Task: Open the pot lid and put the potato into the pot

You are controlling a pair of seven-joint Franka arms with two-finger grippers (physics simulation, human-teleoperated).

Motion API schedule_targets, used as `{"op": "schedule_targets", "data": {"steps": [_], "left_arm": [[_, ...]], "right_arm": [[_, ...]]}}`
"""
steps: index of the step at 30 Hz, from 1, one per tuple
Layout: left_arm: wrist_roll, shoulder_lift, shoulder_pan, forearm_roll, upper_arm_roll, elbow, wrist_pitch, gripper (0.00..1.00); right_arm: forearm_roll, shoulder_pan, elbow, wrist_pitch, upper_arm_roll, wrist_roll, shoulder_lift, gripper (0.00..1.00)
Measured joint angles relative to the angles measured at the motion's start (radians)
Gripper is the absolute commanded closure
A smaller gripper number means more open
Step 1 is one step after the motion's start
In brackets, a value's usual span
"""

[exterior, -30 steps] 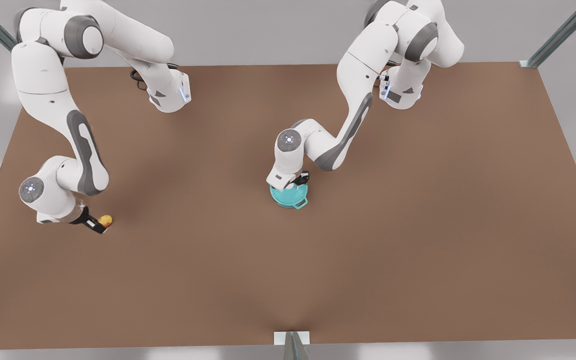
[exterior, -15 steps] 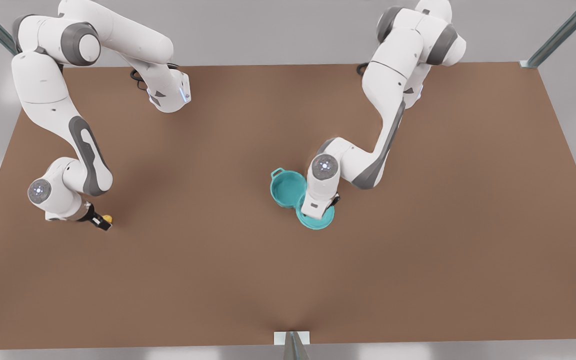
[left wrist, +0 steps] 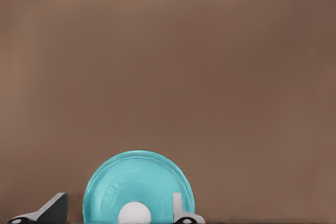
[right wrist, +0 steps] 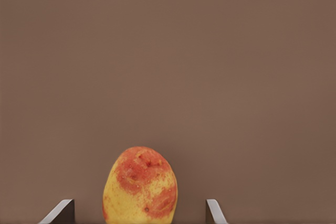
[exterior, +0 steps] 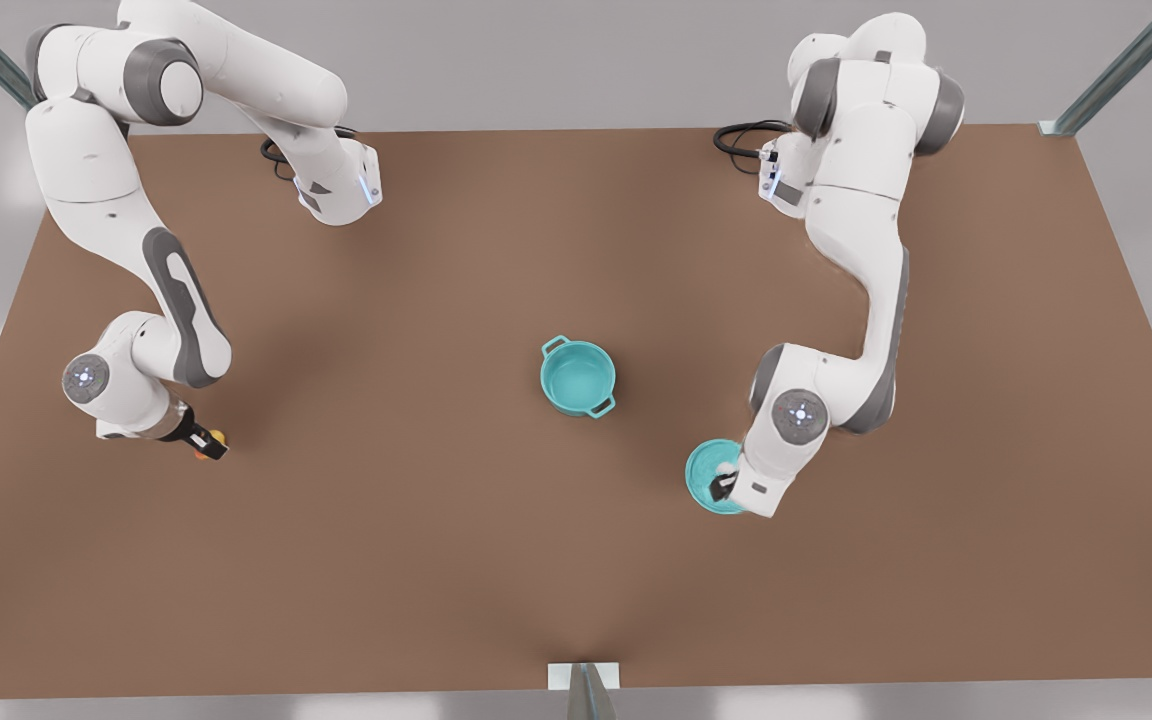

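Pot [exterior: 577,377] uncovered. Left end effector [exterior: 725,486], beside pot, is open around lid [exterior: 709,477] knob. Right end effector [exterior: 208,445], far from pot, spread around potato [right wrist: 140,186]: off-centre closing could squirt potato away.

1. In the front view, the lid [exterior: 708,474] is partly covered at its 3 o'clock side by the left gripper [exterior: 724,488] and its wrist.
2. In the left wrist view the lid's [left wrist: 137,188] 6 o'clock part and its knob [left wrist: 134,213] are cut off by the picture's edge.
3. In the front view the potato [exterior: 208,444] is mostly hidden by the right gripper [exterior: 206,445]; the right wrist view shows the fingers not touching it.
4. In the right wrist view the potato's [right wrist: 140,184] base and the fingers [right wrist: 59,212] are cut off.
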Motion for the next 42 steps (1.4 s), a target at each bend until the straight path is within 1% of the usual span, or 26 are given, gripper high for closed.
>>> {"op": "schedule_targets", "data": {"steps": [1,2,3,5,6,8,9,11,14,16,17,18,19,22,24,26,33,34,37,38,42], "left_arm": [[0.039,-0.113,0.038,-0.023,0.018,-0.002,-0.076,0.0],[0.077,-0.234,0.062,-0.032,0.035,-0.054,-0.138,0.0],[0.114,-0.361,0.077,-0.036,0.047,-0.173,-0.16,0.0],[0.179,-0.411,0.098,-0.039,0.058,-0.197,-0.216,0.0],[0.207,-0.423,0.097,-0.041,0.067,-0.196,-0.245,0.0],[0.257,-0.44,0.099,-0.041,0.112,-0.133,-0.315,0.0],[0.283,-0.457,0.176,-0.058,0.082,-0.097,-0.359,0.0],[0.332,-0.515,0.317,-0.082,0.042,-0.101,-0.431,0.0],[0.394,-0.577,0.411,-0.101,0.023,-0.148,-0.524,0.0],[0.43,-0.576,0.448,-0.107,0.012,-0.159,-0.556,0.0],[0.446,-0.542,0.46,-0.113,0.011,-0.141,-0.561,0.0],[0.462,-0.494,0.455,-0.119,0.011,-0.11,-0.562,0.0],[0.476,-0.463,0.423,-0.131,0.012,-0.095,-0.559,0.0],[0.516,-0.426,0.316,-0.163,0.017,-0.085,-0.55,0.0],[0.539,-0.423,0.311,-0.172,0.016,-0.077,-0.545,0.0],[0.56,-0.418,0.319,-0.179,0.017,-0.075,-0.54,0.0],[0.616,-0.416,0.319,-0.187,0.015,-0.078,-0.523,0.0],[0.623,-0.416,0.319,-0.187,0.015,-0.078,-0.522,0.0],[0.64,-0.415,0.319,-0.188,0.015,-0.081,-0.519,0.0],[0.645,-0.415,0.318,-0.188,0.015,-0.081,-0.518,0.0],[0.663,-0.415,0.318,-0.188,0.014,-0.083,-0.517,0.0]], "right_arm": [[0.0,0.0,0.0,0.002,0.0,0.002,0.0,0.08],[0.0,0.0,0.0,0.003,0.0,0.003,0.0,0.11],[0.0,0.0,0.0,0.004,0.0,0.005,0.001,0.12],[0.0,0.0,0.001,0.006,0.0,0.008,0.001,0.16],[0.0,0.0,0.001,0.007,0.0,0.01,0.001,0.15],[0.0,0.0,0.002,0.008,0.0,0.013,0.001,0.15],[0.0,0.0,0.002,0.009,0.0,0.014,0.001,0.15],[0.0,0.0,0.005,0.009,0.0,0.017,0.003,0.18],[-0.001,-0.001,0.012,0.011,0.0,0.02,0.008,0.18],[-0.001,-0.001,0.017,0.011,0.0,0.022,0.009,0.19],[-0.001,-0.001,0.018,0.011,0.0,0.022,0.01,0.23],[-0.001,-0.001,0.019,0.012,0.0,0.023,0.01,0.23],[-0.001,-0.001,0.019,0.012,0.0,0.024,0.012,0.26],[-0.001,-0.001,0.019,0.017,0.0,0.026,0.019,0.26],[-0.001,-0.001,0.02,0.02,0.0,0.027,0.02,0.26],[-0.001,-0.001,0.021,0.022,0.0,0.028,0.023,0.33],[-0.001,-0.001,0.022,0.025,0.0,0.031,0.026,0.35],[-0.001,-0.001,0.023,0.025,0.0,0.031,0.027,0.37],[-0.001,0.0,0.023,0.026,0.0,0.032,0.027,0.38],[-0.001,0.0,0.023,0.026,0.0,0.032,0.027,0.41],[0.002,0.0,0.023,0.027,0.0,0.032,0.027,0.44]]}}
